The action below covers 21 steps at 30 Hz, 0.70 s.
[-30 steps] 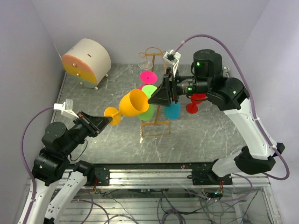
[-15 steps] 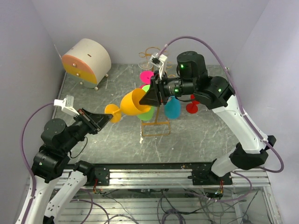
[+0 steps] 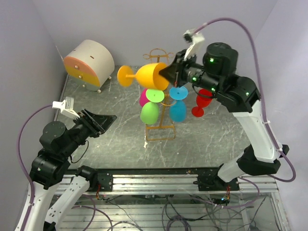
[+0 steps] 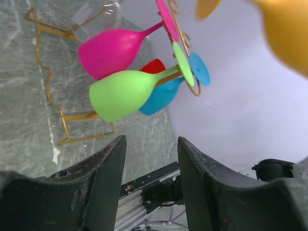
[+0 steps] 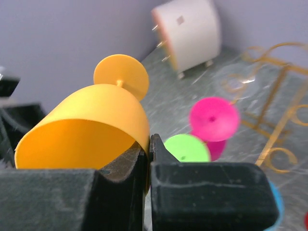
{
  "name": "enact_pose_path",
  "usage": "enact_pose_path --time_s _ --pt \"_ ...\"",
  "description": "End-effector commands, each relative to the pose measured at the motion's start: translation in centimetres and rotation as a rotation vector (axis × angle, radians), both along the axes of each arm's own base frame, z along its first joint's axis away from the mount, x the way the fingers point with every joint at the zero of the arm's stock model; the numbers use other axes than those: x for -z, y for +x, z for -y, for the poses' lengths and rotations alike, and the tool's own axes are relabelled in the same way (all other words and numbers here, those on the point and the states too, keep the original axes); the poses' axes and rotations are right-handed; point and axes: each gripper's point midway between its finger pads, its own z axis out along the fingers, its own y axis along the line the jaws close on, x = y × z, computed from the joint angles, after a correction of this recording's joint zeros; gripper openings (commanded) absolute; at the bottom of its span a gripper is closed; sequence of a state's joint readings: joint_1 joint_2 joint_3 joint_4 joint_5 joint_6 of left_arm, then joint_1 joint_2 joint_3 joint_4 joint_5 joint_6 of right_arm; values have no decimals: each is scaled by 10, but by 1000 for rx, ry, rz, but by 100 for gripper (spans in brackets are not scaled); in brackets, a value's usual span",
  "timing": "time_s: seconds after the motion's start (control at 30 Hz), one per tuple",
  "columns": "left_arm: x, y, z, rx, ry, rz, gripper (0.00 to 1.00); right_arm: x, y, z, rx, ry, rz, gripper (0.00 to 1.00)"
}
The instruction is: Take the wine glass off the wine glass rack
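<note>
right gripper [image 3: 169,75]: i see it pinched shut on the rim of the orange wine glass [image 3: 144,74], one finger inside the bowl.
glass position: sideways in the air, foot pointing left, up by the top of the wine glass rack [image 3: 160,127].
left gripper [image 3: 103,121]: jaws wide, nothing in them, low on the left.
on the rack: green glass [image 3: 150,111] and blue glass [image 3: 178,111] hanging.

left arm [image 3: 48,163] and right arm [image 3: 257,127]: white shells, black joint housings, green LEDs [image 3: 210,60], purple cables [image 3: 226,19], white wrist cameras [image 3: 191,36], black wedge fingers [image 4: 103,183].
</note>
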State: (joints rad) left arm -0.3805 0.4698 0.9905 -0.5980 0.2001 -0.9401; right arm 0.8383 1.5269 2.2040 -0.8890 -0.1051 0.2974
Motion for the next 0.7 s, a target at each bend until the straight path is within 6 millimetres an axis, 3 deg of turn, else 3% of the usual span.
enact_pose_path --time_s 0.0,0.17,0.33,0.37,0.4,0.57,0.67 --pt "4 4 -17 -84 76 -4 58 -59 39 69 395 108 160 0" --pt "13 12 -35 -170 190 -4 58 -81 63 158 848 79 272 0" --pt "26 22 -53 -251 312 -15 56 -59 100 239 1186 -119 287 0" --pt "28 23 -56 -264 328 -14 56 -50 115 276 1260 -143 265 0" --pt "30 24 -58 -273 343 -14 56 -40 128 298 1290 -145 233 0" --pt "44 29 -65 -299 408 -29 55 34 179 380 1328 -111 -23 0" --pt "51 30 -69 -306 437 -43 55 84 195 413 1339 -75 -192 0"
